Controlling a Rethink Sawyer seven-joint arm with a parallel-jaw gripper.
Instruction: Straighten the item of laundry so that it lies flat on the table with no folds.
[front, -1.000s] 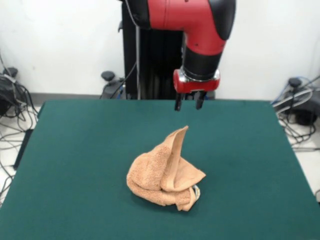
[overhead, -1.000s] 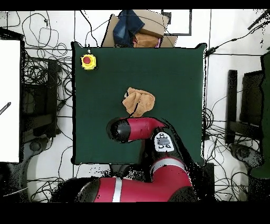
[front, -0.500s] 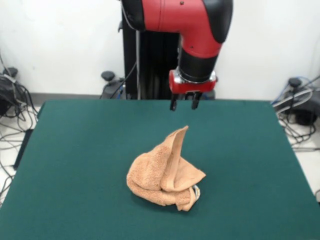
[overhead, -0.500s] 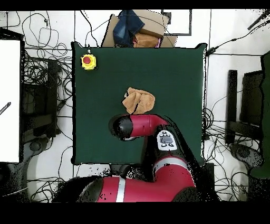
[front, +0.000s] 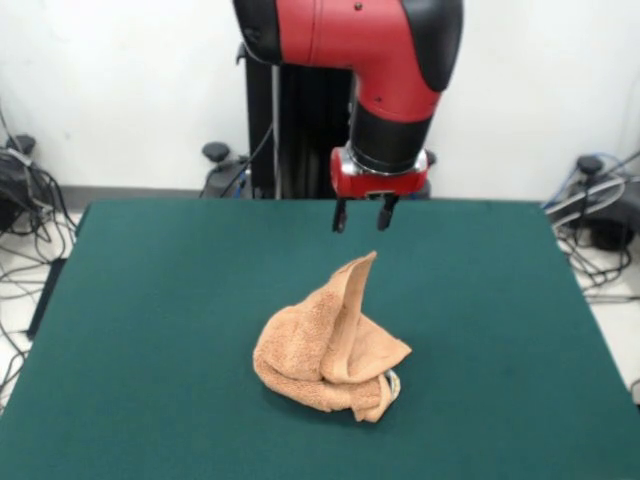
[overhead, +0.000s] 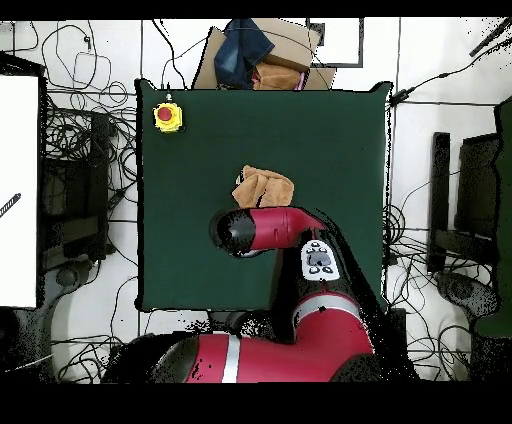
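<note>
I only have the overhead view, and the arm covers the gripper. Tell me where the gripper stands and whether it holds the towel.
Observer: In the front view the gripper hangs open and empty above the table, clear of the towel.
Operator: Now tell me how the towel lies. From above it is just a lump.
Observer: It is bunched in a heap, with one corner standing up as a peak. In the front view the peak shows just below the gripper and does not touch it.
</note>
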